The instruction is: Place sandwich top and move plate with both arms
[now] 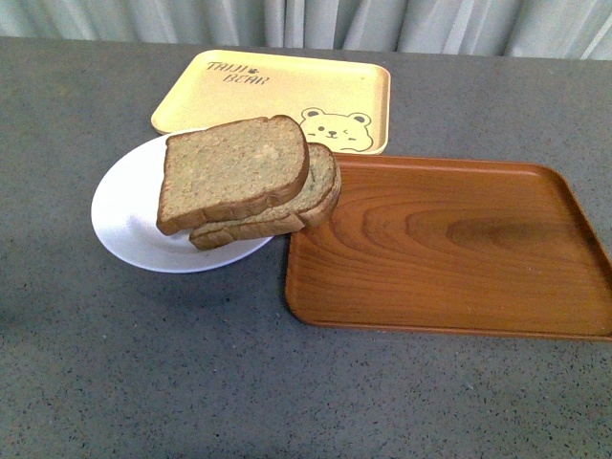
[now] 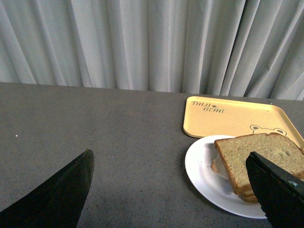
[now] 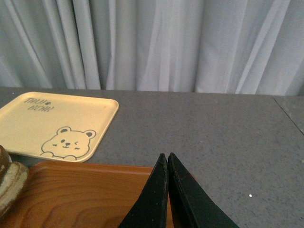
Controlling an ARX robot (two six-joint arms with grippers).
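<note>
Front view: sandwich top lies on a second slice on the plate, overhanging the wooden tray.
Writing: yellow tray reads "BEAR"; I read the upper word as "TAIJI".
Left gripper: seen only by its wrist view; spread wide, empty.
Right gripper: wrist view only; jaws pressed together, nothing held, short of the wooden tray.
Backdrop: grey curtain.

Sandwich top: speckled brown, darker crust. Slice beneath: apparently the same brown, mostly covered. Plate: plain white. Bear tray: pale yellow, brown lettering and bear face. Wooden tray: orange-brown, dark grain. Table: grey, finely flecked. Curtain: pale grey-white, plain.
</note>
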